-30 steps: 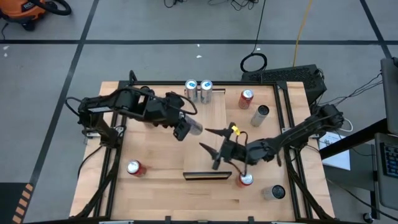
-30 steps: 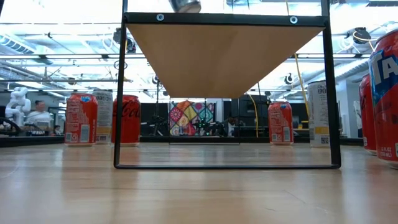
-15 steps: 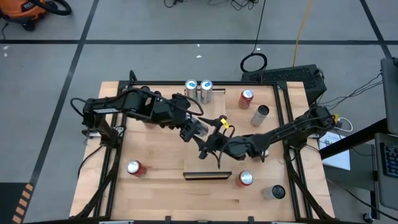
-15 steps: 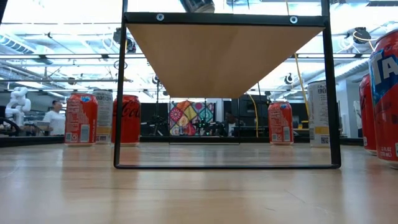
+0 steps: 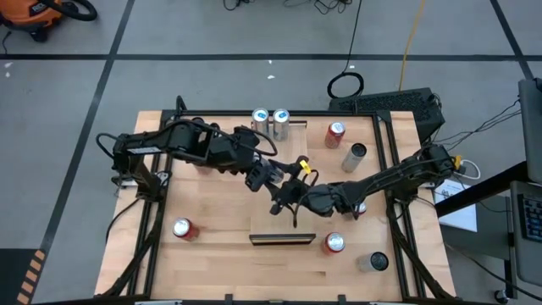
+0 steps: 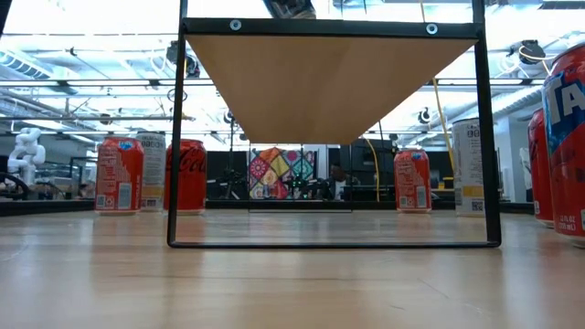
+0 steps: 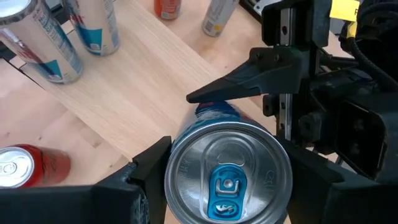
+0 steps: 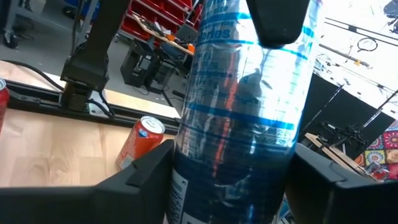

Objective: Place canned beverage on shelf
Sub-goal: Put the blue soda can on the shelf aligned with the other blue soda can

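Gripping a silver-blue can (image 5: 273,173) above the shelf (image 5: 292,152), the left gripper (image 5: 264,174) meets the right gripper (image 5: 286,191), its fingers (image 8: 149,171) bracketing the can from four o'clock.

A silver and blue metal can (image 7: 227,177) with a brushed lid and a glossy blue pull tab is seen between the matt black plastic fingers (image 7: 140,177) of the left gripper (image 5: 264,175). Its wall (image 8: 239,118) is shown glossy, with reflections across the printed blue bands. The shelf (image 5: 284,161) is made of pale, smooth, matt wood with lengthwise grain, carried on a thin black metal frame (image 6: 174,137). The tabletop (image 5: 216,254) is of similar light wood with a slight sheen in the low view. Toward seven o'clock of the table a glossy red metal can (image 5: 182,228) is seen, and toward twelve o'clock two silver metal cans (image 5: 269,122) with shiny tops.
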Controlling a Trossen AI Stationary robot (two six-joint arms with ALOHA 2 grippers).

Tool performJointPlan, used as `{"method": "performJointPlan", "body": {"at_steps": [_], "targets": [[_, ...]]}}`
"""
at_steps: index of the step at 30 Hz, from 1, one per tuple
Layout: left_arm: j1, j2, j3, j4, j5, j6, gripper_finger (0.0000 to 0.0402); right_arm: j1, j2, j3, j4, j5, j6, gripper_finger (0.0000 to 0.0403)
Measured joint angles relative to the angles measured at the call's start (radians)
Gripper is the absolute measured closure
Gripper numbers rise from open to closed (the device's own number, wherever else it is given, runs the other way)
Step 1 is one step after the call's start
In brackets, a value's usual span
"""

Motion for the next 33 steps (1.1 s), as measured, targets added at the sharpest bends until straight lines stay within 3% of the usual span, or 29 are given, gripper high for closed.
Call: {"method": "performJointPlan", "body": {"at_steps": [7,15,19,24,27,33], "targets": [[-0.006,0.0,0.0,0.004,-0.012,0.059,0.0158,-0.002,0.0,0.0,-0.002,0.005,-0.018,0.019],[-0.028,-0.001,0.0,0.018,-0.091,0.276,0.0073,0.008,-0.018,-0.002,-0.082,-0.043,-0.009,0.0189],[-0.042,-0.006,0.0,0.05,-0.156,0.367,0.0042,0.005,-0.057,-0.001,-0.153,-0.101,0.06,0.0189],[-0.078,-0.034,0.0,0.091,-0.289,0.526,0.0037,0.005,-0.143,-0.001,-0.295,-0.147,0.109,0.0189],[-0.096,-0.053,0.0,0.112,-0.344,0.596,0.0037,0.002,-0.223,-0.001,-0.435,-0.216,0.184,0.0189],[-0.126,-0.094,0.0,0.135,-0.354,0.692,0.0037,-0.021,-0.371,-0.002,-0.684,-0.439,0.307,0.0189]]}}
